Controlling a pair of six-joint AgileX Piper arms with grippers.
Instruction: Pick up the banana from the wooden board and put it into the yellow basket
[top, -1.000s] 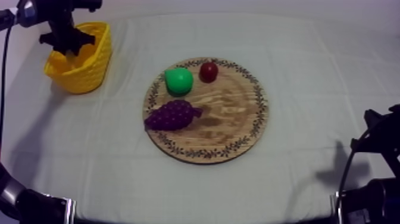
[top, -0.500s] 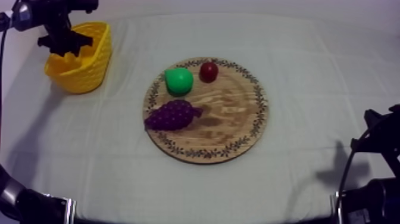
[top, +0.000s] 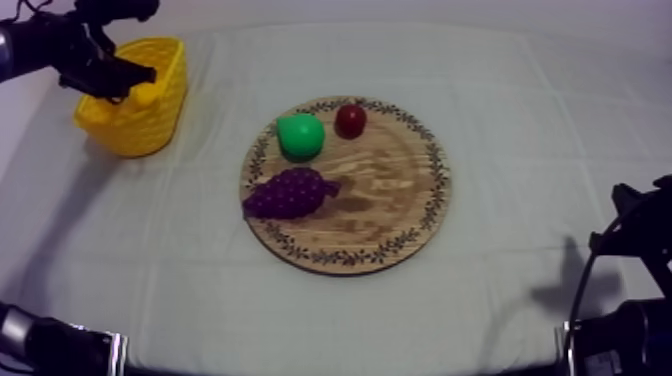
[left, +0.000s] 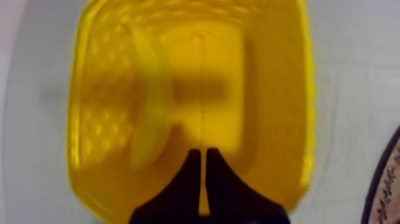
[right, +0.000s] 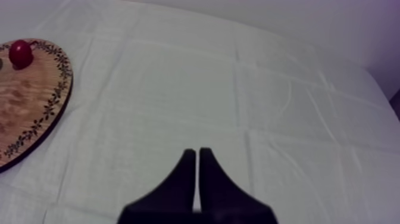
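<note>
The banana (left: 149, 101) lay inside the yellow basket (left: 280, 107), long axis running away from the left gripper (left: 206, 154) just above it — fingers pressed together, empty — the right gripper (right: 197, 152) likewise closed, well apart.

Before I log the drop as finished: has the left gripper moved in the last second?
Yes: the left gripper has swung toward the top view's left edge, yet it hangs over the yellow basket.

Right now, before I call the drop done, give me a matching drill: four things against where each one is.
1. banana
2. grapes
3. small red fruit
4. right claw

A. over the cloth, shut on nothing
B. on the wooden board, beside the pear
C. inside the yellow basket
D. at the board's left edge

Pairs: 1-C, 2-D, 3-B, 4-A.
</note>
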